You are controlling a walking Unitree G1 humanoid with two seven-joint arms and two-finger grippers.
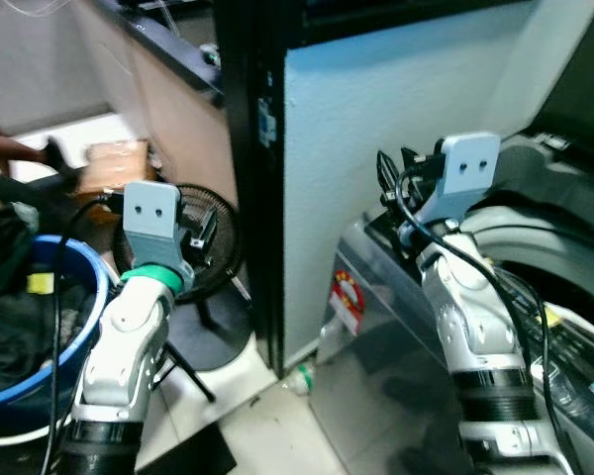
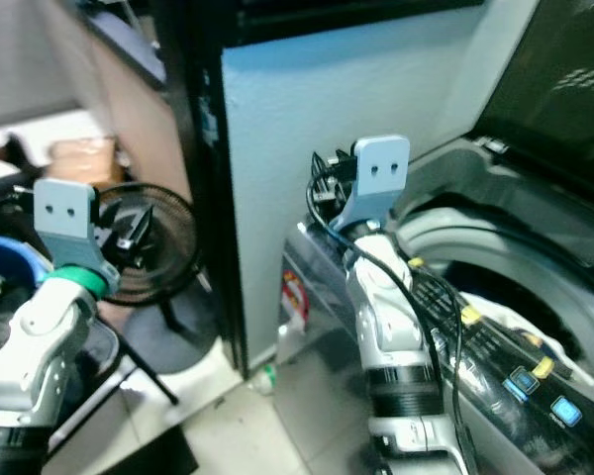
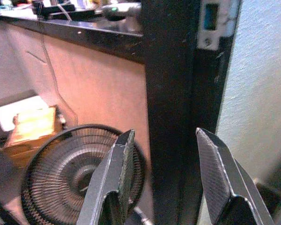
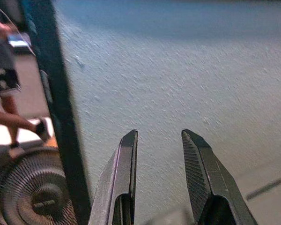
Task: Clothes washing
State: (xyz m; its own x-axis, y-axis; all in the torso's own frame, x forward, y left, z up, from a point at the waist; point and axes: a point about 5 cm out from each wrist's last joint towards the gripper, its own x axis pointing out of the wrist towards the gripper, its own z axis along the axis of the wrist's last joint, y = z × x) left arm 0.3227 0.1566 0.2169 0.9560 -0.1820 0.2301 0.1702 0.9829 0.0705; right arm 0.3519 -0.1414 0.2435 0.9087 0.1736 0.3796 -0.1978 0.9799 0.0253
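Both sets of jaws stand apart and hold nothing. Our left gripper (image 3: 161,176) is raised toward a black door frame (image 3: 171,93), with a round black floor fan (image 1: 210,242) just past it. Our right gripper (image 4: 159,173) faces a pale textured wall (image 4: 187,75), raised above the near corner of the washing machine (image 2: 495,297). That top-loader sits at our right, silver-grey, lid up, its round tub open upward with something white inside. At our far left a blue basket (image 1: 91,297) holds dark clothes (image 1: 15,327). Someone's legs (image 4: 7,112) show beyond the frame.
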